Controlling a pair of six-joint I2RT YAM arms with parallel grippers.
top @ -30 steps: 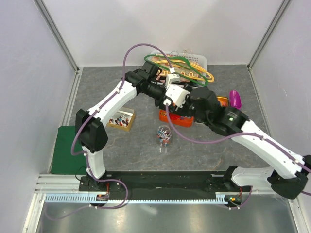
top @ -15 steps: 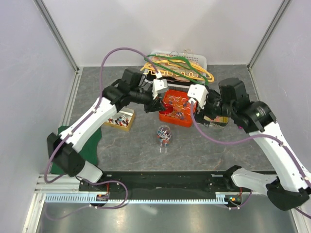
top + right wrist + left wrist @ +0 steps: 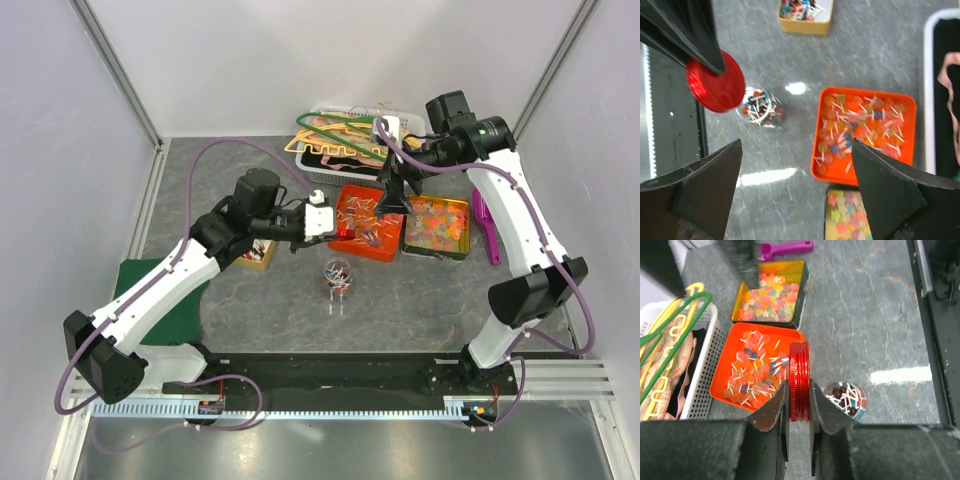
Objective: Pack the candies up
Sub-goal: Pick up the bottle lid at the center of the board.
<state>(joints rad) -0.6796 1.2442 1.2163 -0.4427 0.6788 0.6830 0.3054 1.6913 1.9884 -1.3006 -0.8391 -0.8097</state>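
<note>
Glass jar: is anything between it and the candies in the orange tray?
Nothing lies on the table between the small glass jar and the square orange tray of candies; the jar's mouth is uncovered. But the left gripper's jaws hold the round red lid by the tray's nearest corner.

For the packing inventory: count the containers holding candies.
4: the orange tray at centre, the yellow tin right of it, the small tan box left, the glass jar in front of the tray. More could be hidden.
</note>
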